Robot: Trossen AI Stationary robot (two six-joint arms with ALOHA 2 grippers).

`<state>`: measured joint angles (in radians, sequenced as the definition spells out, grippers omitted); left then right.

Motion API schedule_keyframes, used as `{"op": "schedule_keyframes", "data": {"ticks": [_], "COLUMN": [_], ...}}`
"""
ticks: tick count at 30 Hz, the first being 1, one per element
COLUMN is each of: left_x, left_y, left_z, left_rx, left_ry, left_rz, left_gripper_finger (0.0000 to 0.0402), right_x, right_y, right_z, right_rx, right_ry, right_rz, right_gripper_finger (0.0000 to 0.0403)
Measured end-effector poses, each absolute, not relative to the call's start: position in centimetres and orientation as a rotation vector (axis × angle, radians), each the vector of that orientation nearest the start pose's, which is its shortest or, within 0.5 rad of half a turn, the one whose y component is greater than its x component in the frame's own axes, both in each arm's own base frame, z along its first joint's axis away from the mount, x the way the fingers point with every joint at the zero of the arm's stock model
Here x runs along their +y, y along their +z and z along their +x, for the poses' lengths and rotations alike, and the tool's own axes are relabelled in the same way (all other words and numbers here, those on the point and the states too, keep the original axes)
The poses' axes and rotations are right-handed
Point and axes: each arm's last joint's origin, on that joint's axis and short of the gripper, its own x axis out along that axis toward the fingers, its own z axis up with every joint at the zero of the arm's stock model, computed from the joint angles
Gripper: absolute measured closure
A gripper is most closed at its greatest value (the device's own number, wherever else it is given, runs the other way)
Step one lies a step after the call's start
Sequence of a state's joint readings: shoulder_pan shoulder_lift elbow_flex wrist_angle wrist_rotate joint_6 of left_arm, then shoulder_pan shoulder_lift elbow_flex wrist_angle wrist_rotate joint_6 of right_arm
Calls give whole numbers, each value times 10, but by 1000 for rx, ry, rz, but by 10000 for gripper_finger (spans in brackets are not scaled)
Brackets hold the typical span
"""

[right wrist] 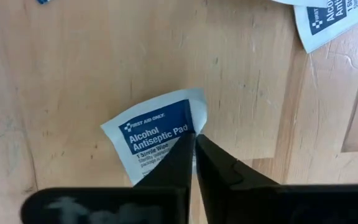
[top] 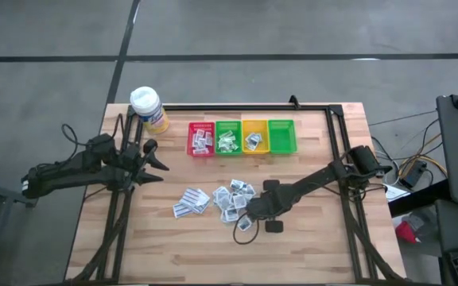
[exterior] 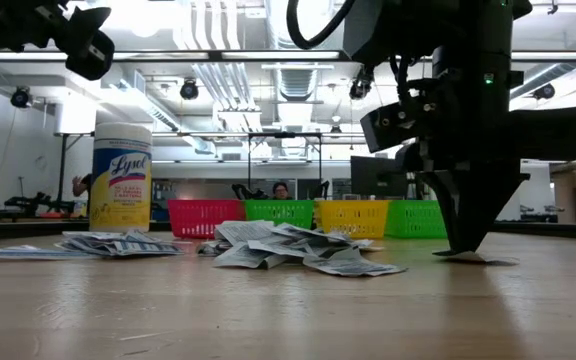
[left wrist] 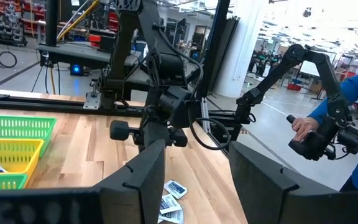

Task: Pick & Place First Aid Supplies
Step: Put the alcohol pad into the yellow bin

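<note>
The first aid supplies lie as a heap of small white sachets (top: 233, 199) mid-table, with a smaller group (top: 191, 201) to its left. One blue-printed alcohol pad sachet (right wrist: 154, 134) lies apart, nearer the front edge (top: 245, 226). My right gripper (right wrist: 194, 138) points down and is shut on this sachet; in the low view its fingertips (exterior: 465, 248) stand on it (exterior: 483, 260). My left gripper (left wrist: 194, 180) hangs open above the table's left side (top: 157, 159), holding nothing. My right gripper pinches the alcohol pad sachet by one side edge (right wrist: 197, 121), beside the blue print, between its two fingers. The fingers come from above, pointing down. The edge curls up slightly at the fingers, while the rest of the sachet lies flat on the table.
Along the far edge stand a red bin (top: 201, 137), a green bin (top: 228, 137), a yellow bin (top: 254, 135) and another green bin (top: 281, 135), the first three with sachets inside. A yellow white-capped bottle (top: 148, 109) stands at the far left. A person's hand (left wrist: 303, 127) shows beyond the table.
</note>
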<state>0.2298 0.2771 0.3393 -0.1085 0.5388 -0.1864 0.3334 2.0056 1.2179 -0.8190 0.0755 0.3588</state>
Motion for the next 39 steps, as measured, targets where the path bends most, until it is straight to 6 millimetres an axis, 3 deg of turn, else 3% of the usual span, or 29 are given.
{"op": "schedule_keyframes", "data": {"ticks": [10,16,23,34,39], "left_x": [8,8,8,8,8], "left_y": [250,250,251,251,251], "left_z": [100,100,100,100,100], "left_rx": [42,41,30,30,30], "left_ry": [-307,-307,-309,-310,-310], "left_rz": [-201,-211,-207,-207,-207], "left_gripper_finger": [227,227,227,227,227], "right_x": [103,88,63,28,3], "right_y": [115,133,159,170,189], "right_z": [328,331,330,332,335], "right_rx": [1578,1544,1473,1448,1370], "right_ry": [-89,-52,-12,122,150], "right_rz": [-10,90,120,274,353], "right_gripper_finger": [394,395,395,395,395]}}
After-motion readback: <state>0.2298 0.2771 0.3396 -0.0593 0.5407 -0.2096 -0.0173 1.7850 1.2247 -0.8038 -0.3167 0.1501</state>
